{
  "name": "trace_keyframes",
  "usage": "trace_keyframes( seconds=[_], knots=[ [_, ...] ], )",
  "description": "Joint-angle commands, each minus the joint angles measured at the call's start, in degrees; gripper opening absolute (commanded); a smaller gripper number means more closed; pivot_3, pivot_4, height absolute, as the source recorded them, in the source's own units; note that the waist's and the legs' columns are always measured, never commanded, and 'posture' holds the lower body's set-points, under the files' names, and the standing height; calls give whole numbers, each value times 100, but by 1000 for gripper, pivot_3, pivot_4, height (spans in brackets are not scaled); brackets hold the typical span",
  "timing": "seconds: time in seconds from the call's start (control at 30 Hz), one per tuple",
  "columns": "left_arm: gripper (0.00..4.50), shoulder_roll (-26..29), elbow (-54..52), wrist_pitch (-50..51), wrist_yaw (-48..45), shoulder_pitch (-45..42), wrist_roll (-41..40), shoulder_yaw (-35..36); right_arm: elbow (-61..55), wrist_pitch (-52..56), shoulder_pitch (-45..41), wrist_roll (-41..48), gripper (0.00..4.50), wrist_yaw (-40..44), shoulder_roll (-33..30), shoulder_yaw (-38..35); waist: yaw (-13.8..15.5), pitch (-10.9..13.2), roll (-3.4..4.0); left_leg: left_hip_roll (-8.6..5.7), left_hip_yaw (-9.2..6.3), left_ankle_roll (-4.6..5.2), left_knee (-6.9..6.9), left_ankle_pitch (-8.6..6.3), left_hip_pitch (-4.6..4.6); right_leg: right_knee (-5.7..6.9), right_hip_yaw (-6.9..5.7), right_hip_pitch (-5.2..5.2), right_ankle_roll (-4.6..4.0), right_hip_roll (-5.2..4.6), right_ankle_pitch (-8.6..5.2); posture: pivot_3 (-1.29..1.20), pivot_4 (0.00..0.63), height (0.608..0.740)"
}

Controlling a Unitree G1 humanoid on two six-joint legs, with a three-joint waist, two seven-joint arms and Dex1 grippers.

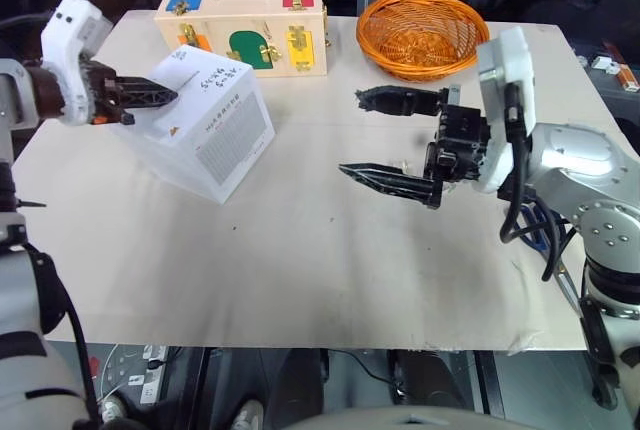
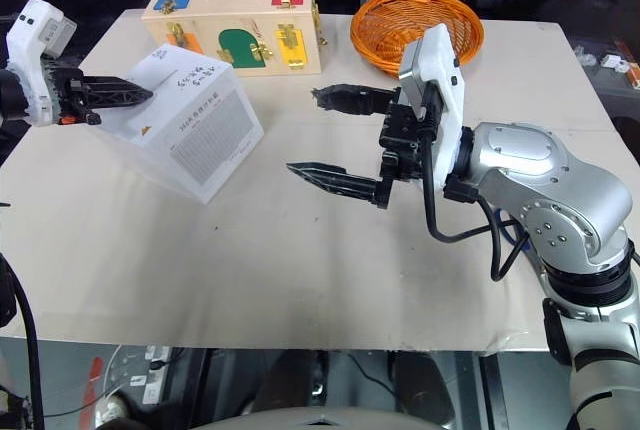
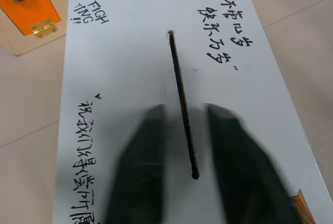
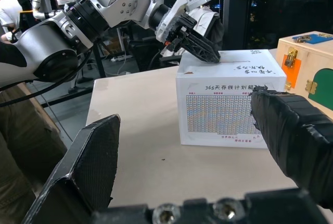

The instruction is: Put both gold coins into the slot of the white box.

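Observation:
The white box (image 1: 215,135) stands tilted at the table's back left, with handwriting on its top face. Its slot (image 3: 182,109) is a thin dark slit along the middle of that face. My left gripper (image 1: 168,96) hovers right over the top face; in the left wrist view its two fingers stand apart, one on each side of the slot, with nothing between them. My right gripper (image 1: 353,133) hangs above the middle of the table, pointing toward the box, wide open and empty. The gold coins are out of view.
A wooden box with coloured latches and a metal handle (image 1: 245,30) sits behind the white box. An orange wicker basket (image 1: 422,32) stands at the back right. The tabletop (image 1: 300,250) runs bare toward the front edge. People sit beyond the table (image 4: 8,10).

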Motion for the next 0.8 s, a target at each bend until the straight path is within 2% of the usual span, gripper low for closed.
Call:
trace_keyframes(
  seconds=[0.03,0.07,0.13,0.2,0.3,0.37,0.47,0.53,0.63,0.73,0.77,0.8],
  knots=[
    [3027,77,-30,-60,143,-47,77,157,-146,-22,-7,-7,4500,18,-2,-133,0,0,0,0,0,0,0,0,0,0,0,0,0,0,0,0,150,726],
    [3527,71,-29,-130,161,-60,47,214,-148,-17,2,-2,4500,8,1,-137,0,0,0,0,0,0,0,0,0,0,0,0,0,0,0,0,150,726],
    [3527,4,-139,-273,171,-85,-135,434,-159,9,42,12,4500,-41,7,-147,2,0,0,0,0,0,1,0,-1,0,0,0,0,0,0,0,150,726],
    [3527,-136,-734,136,60,-39,-736,920,-170,158,209,-142,4500,-298,-42,-89,7,-3,-5,0,-2,0,2,0,-3,-1,-2,0,0,0,0,0,150,726],
    [3527,-589,-2376,785,-95,651,-2037,1935,-64,313,612,-1039,4500,-983,-171,204,16,-7,-11,-1,-10,0,9,0,-14,-3,-10,1,1,-8,0,0,150,726],
    [3527,-997,-3380,1748,250,919,-3046,2520,153,547,903,-1537,4500,-1534,-127,325,17,-9,-14,-8,-26,0,10,0,-10,1,-8,2,1,-26,0,0,150,726],
    [3527,-1453,-4671,2302,763,1555,-3902,2792,638,777,1162,-2129,4500,-2215,144,339,-9,-11,-13,-14,-33,0,20,0,-11,6,-9,5,2,-27,1,0,150,726],
    [3527,-1533,-5520,2046,910,2260,-3937,2663,1007,934,1183,-2176,4500,-2388,468,223,-88,-14,-8,-13,-26,-1,17,0,4,18,4,6,2,-22,0,0,150,726],
    [3527,-1700,-6076,1787,1344,2823,-3971,2586,1395,1061,1120,-2230,4500,-2559,921,44,-132,-13,-7,-11,-18,-13,7,8,23,41,20,3,0,-13,0,0,150,726],
    [3597,-1904,-6379,1575,1748,3286,-3944,2552,1767,922,1028,-2614,3742,-2692,1167,216,-125,-14,-6,-9,-14,-16,7,11,38,53,28,8,0,-9,0,0,150,726],
    [3597,-1923,-6459,1500,1871,3462,-3894,2541,1831,899,994,-2715,3357,-2750,1279,254,-119,-14,-6,-11,-6,-16,6,10,48,59,38,14,-1,-9,-1,0,150,726],
    [3597,-1922,-6524,1399,1936,3617,-3848,2531,1859,914,969,-2770,3357,-2797,1380,252,-120,-14,-7,-11,-3,-15,5,10,52,59,41,16,0,-9,-1,0,150,726]
  ],
)
